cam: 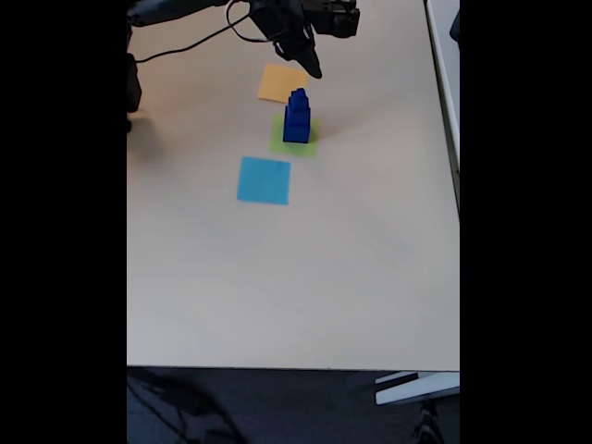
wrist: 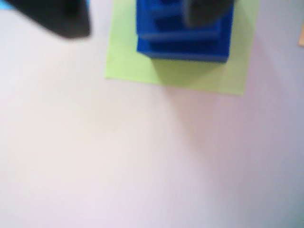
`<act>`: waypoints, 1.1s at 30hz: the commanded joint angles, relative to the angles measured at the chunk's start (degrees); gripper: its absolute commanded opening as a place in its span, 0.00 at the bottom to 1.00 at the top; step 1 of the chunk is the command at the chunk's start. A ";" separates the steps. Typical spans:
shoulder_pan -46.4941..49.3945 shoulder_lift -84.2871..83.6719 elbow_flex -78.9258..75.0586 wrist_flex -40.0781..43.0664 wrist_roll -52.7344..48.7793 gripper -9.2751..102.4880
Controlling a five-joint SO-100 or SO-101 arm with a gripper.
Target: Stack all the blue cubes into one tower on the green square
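The blue cubes [cam: 296, 118] stand stacked on the green square [cam: 280, 141], below the empty, parted gripper [cam: 310, 67].

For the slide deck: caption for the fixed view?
Blue cubes stacked on green square; gripper hovers above the tower.

blue cubes [cam: 296, 118] tower stands on green square, orange-yellow and light blue squares either side

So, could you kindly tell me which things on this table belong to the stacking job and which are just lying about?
Part of the job:
- tower of dark blue solid cubes
- flat pale lime-green square patch beneath it
- black two-finger gripper, above the tower

Just lying about:
- flat orange-yellow square patch
- flat light blue square patch
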 commanded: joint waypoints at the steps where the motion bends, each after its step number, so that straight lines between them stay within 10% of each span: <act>1: -0.53 2.11 -9.49 -0.79 -2.29 0.13; 33: 0.44 2.29 -10.11 14.24 2.46 0.08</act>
